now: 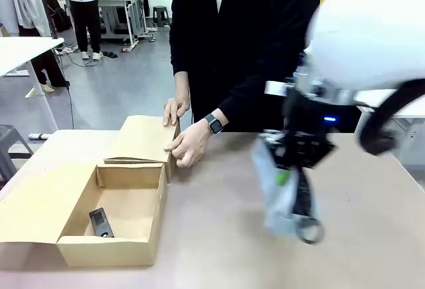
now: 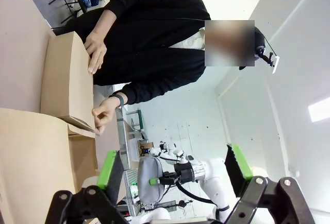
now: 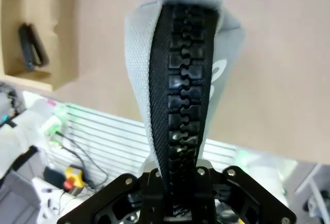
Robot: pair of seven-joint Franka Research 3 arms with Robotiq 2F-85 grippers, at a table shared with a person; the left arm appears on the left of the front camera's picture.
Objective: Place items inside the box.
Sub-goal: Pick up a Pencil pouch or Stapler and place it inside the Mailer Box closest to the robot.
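Stapler in box, grey case aloft

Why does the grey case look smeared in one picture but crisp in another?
Front view: the right hand and grey pencil case are smeared, probably motion blur, while the box is sharp. Right wrist view: the case's zip is crisp, the stapler behind softer.

No writing or label is legible on anything here
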